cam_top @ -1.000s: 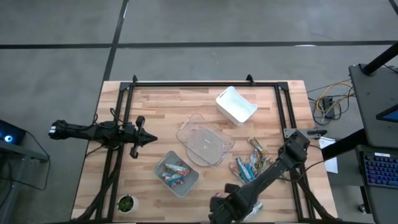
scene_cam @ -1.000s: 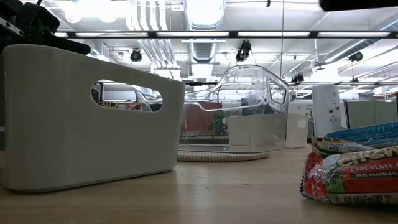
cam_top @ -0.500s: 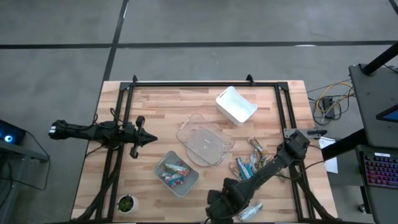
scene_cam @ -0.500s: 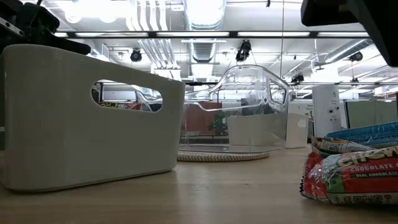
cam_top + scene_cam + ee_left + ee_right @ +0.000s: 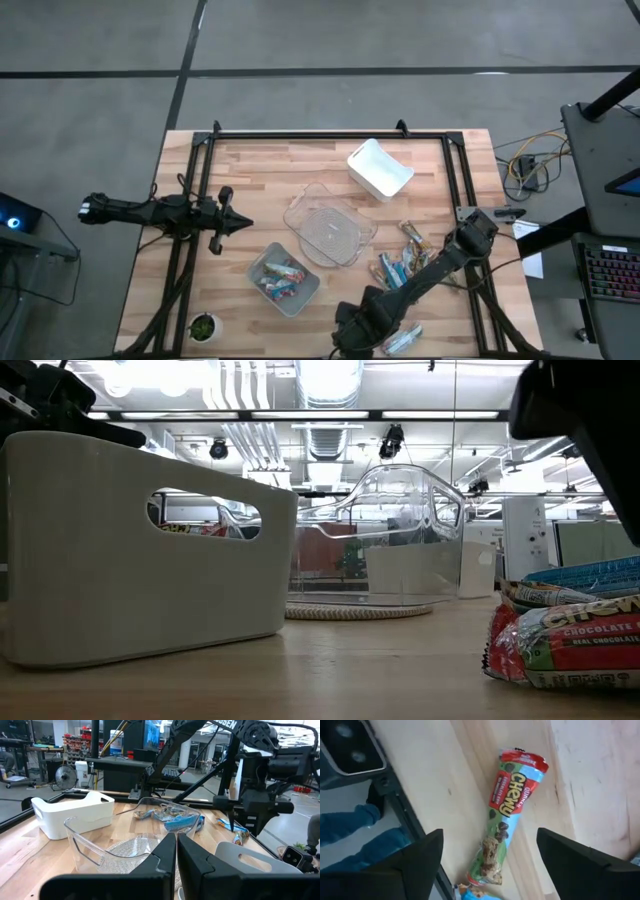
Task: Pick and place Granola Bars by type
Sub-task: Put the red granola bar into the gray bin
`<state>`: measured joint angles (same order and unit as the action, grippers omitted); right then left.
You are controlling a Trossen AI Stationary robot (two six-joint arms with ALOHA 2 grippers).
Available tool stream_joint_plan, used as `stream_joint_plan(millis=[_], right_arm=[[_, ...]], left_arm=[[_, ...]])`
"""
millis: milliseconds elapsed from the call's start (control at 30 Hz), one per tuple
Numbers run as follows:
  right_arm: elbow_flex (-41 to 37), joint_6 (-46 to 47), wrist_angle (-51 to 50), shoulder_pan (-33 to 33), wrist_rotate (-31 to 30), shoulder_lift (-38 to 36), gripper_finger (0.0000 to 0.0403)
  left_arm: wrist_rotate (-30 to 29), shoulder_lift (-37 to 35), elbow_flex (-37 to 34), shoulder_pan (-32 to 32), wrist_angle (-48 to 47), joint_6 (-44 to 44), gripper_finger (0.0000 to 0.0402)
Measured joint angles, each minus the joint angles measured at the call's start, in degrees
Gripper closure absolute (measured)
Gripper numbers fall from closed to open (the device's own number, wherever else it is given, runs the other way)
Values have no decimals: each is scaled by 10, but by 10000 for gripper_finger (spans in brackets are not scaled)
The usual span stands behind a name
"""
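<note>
Right hand point(image 5: 487, 857) wide open, empty, directly above red Chewy bar point(image 5: 507, 815); bar's long axis crosses finger gap; left hand point(image 5: 236, 226) closed, far off.

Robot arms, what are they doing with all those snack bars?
They are sorting granola bars by kind. The right hand is open, hovering over a red and blue chewy bar lying on the table's near edge. A grey bin already holds some bars, while the clear bin looks empty. More bars wait in a pile. The left hand rests shut.

Granola Bars point(image 5: 403, 265) | loose cluster on wood | some binned
</note>
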<state>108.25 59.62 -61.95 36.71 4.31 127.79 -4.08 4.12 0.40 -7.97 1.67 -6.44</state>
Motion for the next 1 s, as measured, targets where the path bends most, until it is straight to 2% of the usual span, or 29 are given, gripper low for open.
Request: stream_joint_plan(millis=[233,1000], right_arm=[[-26,22,3,-2,0,0,78],[-80,39,56,-2,4,-1,96]], left_arm=[[0,0,0,0,0,0,401],[0,0,0,0,0,0,401]])
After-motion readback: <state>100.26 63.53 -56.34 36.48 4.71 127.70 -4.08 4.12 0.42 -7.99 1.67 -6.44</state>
